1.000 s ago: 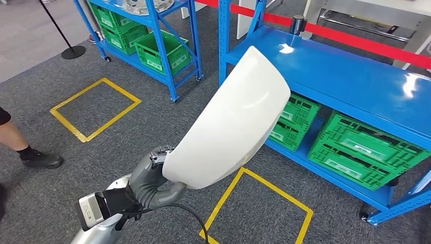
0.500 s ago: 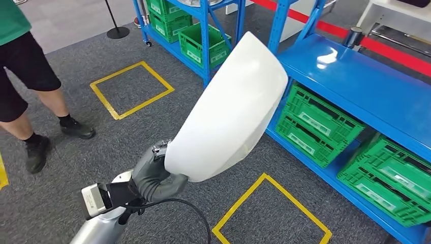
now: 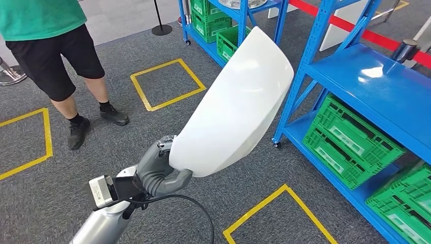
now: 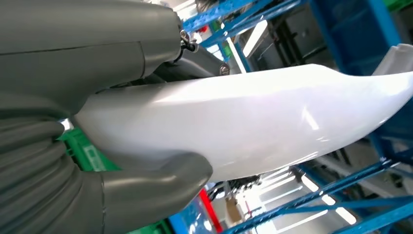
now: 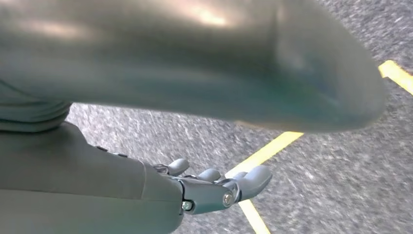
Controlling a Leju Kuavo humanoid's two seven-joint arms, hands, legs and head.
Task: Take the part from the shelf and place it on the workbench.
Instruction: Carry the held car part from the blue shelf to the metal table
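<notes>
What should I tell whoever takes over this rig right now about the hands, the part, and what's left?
Left hand: grips the large white curved plastic shell part by its lower end, held up off the floor.
Right hand: holds nothing, fingers loosely apart above the grey carpet.
Done: part is in hand, off the shelf.
Left: carry it to the workbench and set it down. A person in black shorts stands nearby on the left.

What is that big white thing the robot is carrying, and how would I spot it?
Start at the blue shelving on the right, then look left to the robot's left hand. It grips the white part, a large smooth curved shell, unlike the ribbed green crates nearby.
</notes>
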